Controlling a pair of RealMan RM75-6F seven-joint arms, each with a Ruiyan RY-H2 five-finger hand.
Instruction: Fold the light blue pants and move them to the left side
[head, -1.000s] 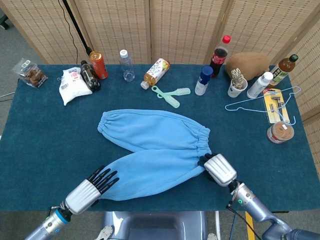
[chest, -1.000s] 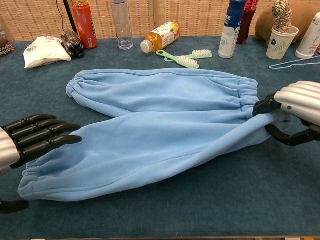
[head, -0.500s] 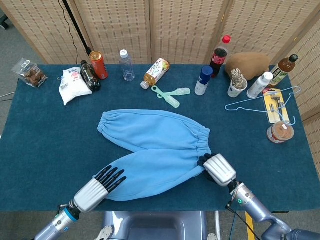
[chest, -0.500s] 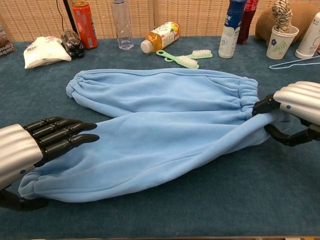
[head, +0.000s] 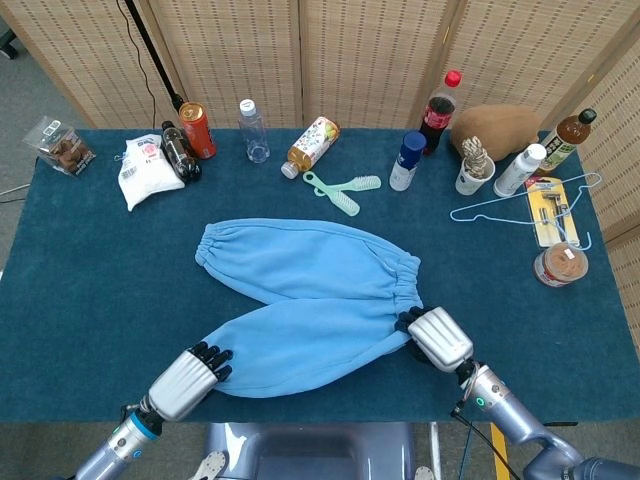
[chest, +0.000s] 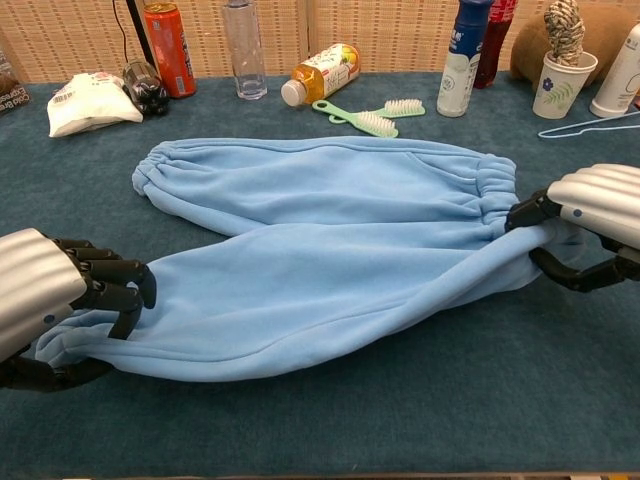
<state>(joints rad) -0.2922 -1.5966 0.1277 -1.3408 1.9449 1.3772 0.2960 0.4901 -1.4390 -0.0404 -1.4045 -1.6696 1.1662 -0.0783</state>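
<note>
Nearest, the left hand (chest: 45, 300) has its fingers curled onto the near leg's cuff of the light blue pants (head: 305, 300), and the right hand (chest: 590, 225) pinches the waistband corner, apparently to lift that leg over the far 1, mid-table

Bare tabletop (head: 90, 290) left of pants (head: 310, 290) (open lane); white bag (head: 140, 172), bottles (head: 180, 152), brushes (head: 343, 190) crowd far edge.
</note>
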